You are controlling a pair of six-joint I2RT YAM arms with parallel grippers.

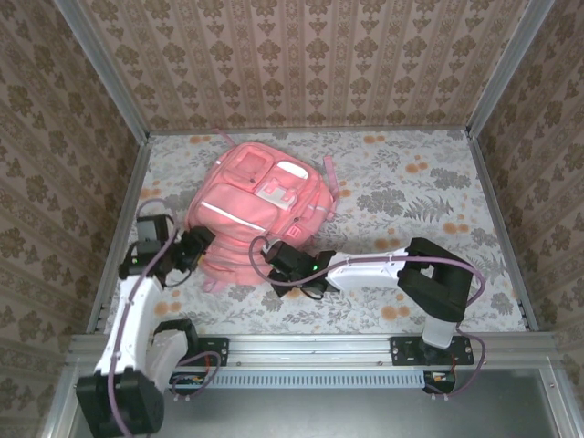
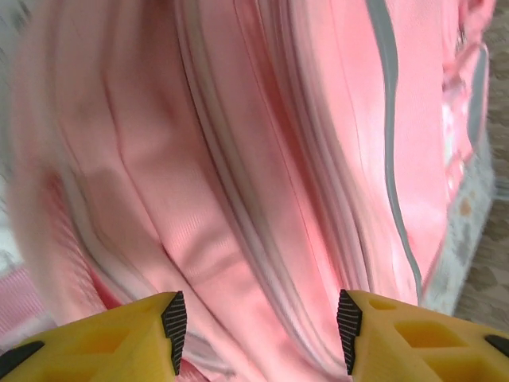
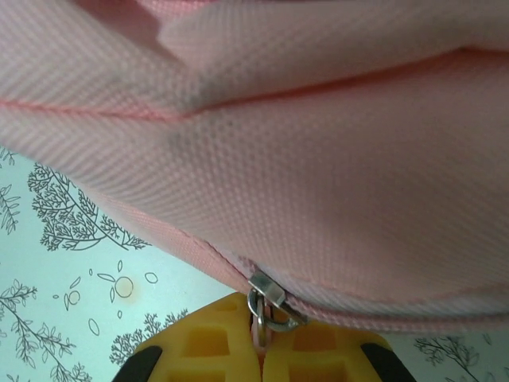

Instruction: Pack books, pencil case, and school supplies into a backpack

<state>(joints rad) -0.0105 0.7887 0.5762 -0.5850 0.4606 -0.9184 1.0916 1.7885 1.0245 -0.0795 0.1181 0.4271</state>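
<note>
Pink woven fabric, the soft rounded backpack [image 1: 265, 205] lies centre-left in the top view on a floral tablecloth [image 1: 411, 182]. Bottom centre, the right gripper [image 3: 260, 354] is clenched on its metal zipper pull [image 3: 267, 296]; the left gripper [image 2: 261, 320] stands released, its dark ribbed pads [image 2: 173, 321] apart.

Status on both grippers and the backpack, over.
Left gripper open, fingers apart, facing backpack side. Right gripper shut on zipper pull at backpack's near edge. Nothing seen blocking it.

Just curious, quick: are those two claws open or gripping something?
Left gripper: open, at the large pink fabric backpack.
Right gripper: shut on its small silver metal zip pull.
</note>
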